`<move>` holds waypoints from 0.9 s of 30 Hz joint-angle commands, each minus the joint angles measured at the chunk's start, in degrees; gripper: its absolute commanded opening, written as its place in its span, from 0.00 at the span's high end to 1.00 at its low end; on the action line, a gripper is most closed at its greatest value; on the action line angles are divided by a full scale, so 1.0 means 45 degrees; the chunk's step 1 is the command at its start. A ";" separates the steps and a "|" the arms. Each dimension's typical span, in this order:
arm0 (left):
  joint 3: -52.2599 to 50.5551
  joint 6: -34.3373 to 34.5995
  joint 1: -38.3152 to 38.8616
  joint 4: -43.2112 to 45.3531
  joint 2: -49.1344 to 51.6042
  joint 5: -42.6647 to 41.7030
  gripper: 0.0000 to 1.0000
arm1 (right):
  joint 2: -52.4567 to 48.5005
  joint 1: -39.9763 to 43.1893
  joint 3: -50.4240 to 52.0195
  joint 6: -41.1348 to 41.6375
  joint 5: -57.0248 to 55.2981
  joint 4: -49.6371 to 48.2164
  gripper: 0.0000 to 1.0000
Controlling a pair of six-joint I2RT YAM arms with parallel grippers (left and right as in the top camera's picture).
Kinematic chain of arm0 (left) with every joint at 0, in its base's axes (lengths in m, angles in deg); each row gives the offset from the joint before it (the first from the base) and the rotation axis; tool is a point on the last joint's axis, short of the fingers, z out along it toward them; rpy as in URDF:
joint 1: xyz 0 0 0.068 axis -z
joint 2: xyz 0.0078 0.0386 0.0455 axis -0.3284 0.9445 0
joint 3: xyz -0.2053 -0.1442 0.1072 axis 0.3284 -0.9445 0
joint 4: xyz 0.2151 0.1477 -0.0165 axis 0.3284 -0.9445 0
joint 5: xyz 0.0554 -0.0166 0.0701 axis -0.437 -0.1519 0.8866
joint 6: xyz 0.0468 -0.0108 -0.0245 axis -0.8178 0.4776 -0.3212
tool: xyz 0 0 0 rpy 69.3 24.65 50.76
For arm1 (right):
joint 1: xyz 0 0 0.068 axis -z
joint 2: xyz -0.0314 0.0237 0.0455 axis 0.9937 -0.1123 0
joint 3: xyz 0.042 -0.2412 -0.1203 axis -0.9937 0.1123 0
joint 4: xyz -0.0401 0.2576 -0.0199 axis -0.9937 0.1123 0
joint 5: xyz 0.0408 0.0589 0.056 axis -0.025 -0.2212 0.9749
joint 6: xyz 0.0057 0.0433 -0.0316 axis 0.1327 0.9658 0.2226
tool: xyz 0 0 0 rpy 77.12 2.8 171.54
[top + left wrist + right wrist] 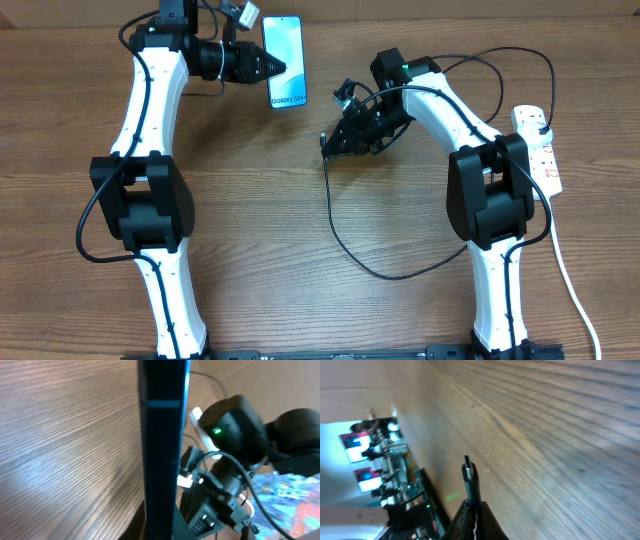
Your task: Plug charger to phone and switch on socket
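While left gripper (pixel 278 68) clamps the phone (pixel 290 45), likely rigid and slick, right gripper (pixel 329 145) pinches the limp charger (pixel 469 480) by its stiff tip

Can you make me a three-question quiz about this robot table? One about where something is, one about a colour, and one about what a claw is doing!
1. Where on the wooden table is the white oblong power strip?
A. far right side
B. middle
C. far left side

2. What colour is the lit screen of the small rectangular smartphone?
A. red
B. light blue
C. green

3. The right claw is:
A. wide open and empty
B. shut on the thin black charger cable
C. shut on a spoon

Answers:
1. A, it lies by the right edge in the overhead view.
2. B, the screen glows light blue.
3. B, the connector tip pokes out between the closed fingers.
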 commanded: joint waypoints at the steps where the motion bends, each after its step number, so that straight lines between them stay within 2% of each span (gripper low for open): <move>1: 0.0350 0.0345 0.0024 0.0175 -0.0743 -0.1462 0.96 | 0.0384 -0.0039 -0.0350 -0.0729 0.1137 0.0000 0.96; 7: 0.0350 0.0350 0.0015 0.0204 -0.0743 -0.1307 0.96 | 0.0534 -0.0039 -0.0350 -0.0238 0.0364 -0.0282 0.96; 10: 0.0350 0.0797 0.0010 0.0194 -0.0743 -0.0359 0.96 | 0.0534 -0.0083 -0.0238 0.1807 -0.3249 -0.0457 0.96; 12: 0.0350 0.1370 0.0015 0.0175 -0.0743 0.0831 0.96 | 0.0534 -0.0311 -0.0141 0.2157 -0.5255 -0.0189 0.96; 16: 0.0350 0.2055 0.0005 0.0097 -0.0743 0.1909 0.96 | 0.0534 -0.0792 0.0461 0.2599 -0.7446 0.0296 0.96; 19: 0.0350 0.2059 0.0000 0.0063 -0.0743 0.2215 0.96 | 0.0534 -0.0865 0.0821 0.3322 -0.7946 0.0311 0.96; 21: 0.0350 0.2103 0.0005 0.0053 -0.0743 0.2827 0.96 | 0.0559 -0.0869 0.0738 0.3886 -0.7927 0.0384 0.84; 22: 0.0350 0.2225 0.0005 0.0049 -0.0743 0.3104 0.96 | 0.0563 -0.0894 0.0554 0.4065 -0.7936 0.0520 0.75; 23: 0.0350 0.2453 0.0010 0.0049 -0.0743 0.3502 0.96 | 0.0563 -0.0957 0.0238 0.4167 -0.7946 0.0767 0.61; 24: 0.0350 0.2555 0.0015 0.0049 -0.0743 0.3706 0.96 | 0.0563 -0.0996 -0.0010 0.4269 -0.7946 0.0967 0.53; 27: 0.0350 0.2866 0.0015 0.0053 -0.0743 0.4187 0.96 | 0.0559 -0.1175 -0.1146 0.4779 -0.8378 0.1739 0.36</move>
